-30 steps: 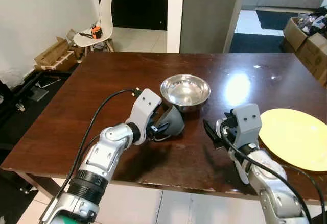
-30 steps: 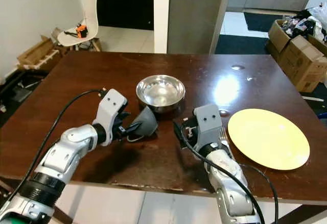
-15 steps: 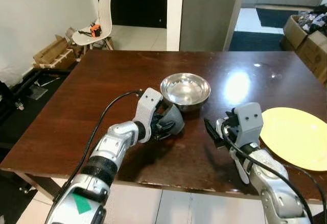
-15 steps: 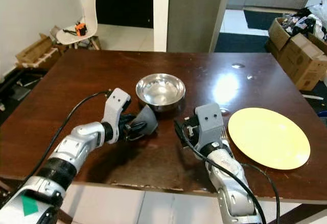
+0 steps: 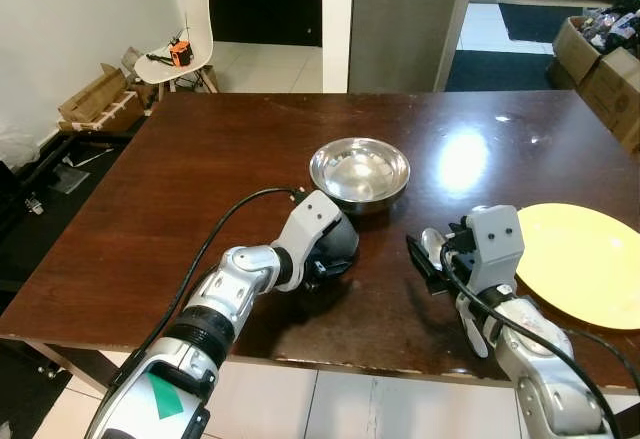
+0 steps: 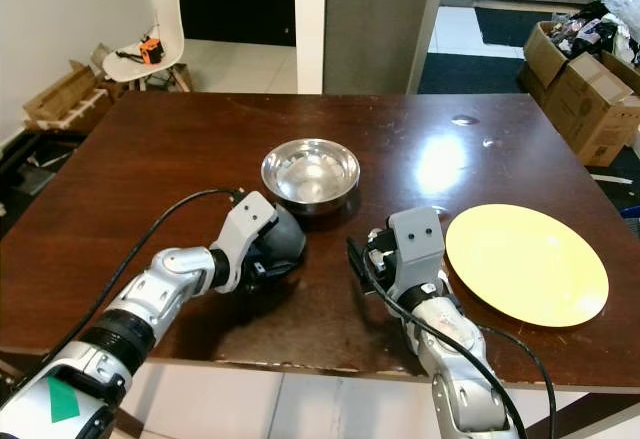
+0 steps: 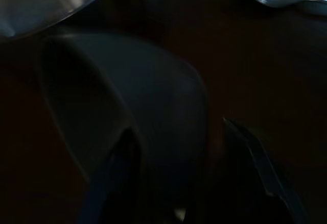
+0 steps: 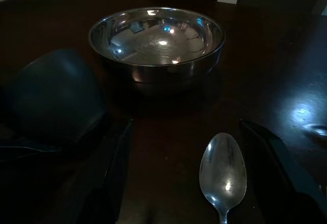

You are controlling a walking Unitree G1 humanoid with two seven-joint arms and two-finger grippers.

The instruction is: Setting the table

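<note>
My left gripper (image 7: 179,132) is open at a dark grey cup (image 5: 336,243). The cup is tipped over low on the brown table (image 5: 200,179), just in front of a shiny steel bowl (image 5: 360,171). Its wall lies between my two fingers (image 7: 115,175). My right gripper (image 8: 186,127) is open and low over the table, to the right of the cup. A metal spoon (image 8: 223,170) lies on the wood between its fingers (image 8: 278,160). To the right sits a yellow plate (image 5: 585,264), with the bowl (image 8: 156,35) straight ahead of the right gripper.
The table's front edge (image 5: 330,367) runs just under both arms. At the back left a white chair (image 5: 188,34) and cardboard boxes (image 5: 95,99) stand on the floor. More boxes (image 5: 605,54) stand at the back right, and a grey pillar (image 5: 400,19) rises behind the table.
My left gripper has moved down around the cup, which has stayed lying in place. The right gripper has stayed over the spoon. The camera has shifted slightly.
</note>
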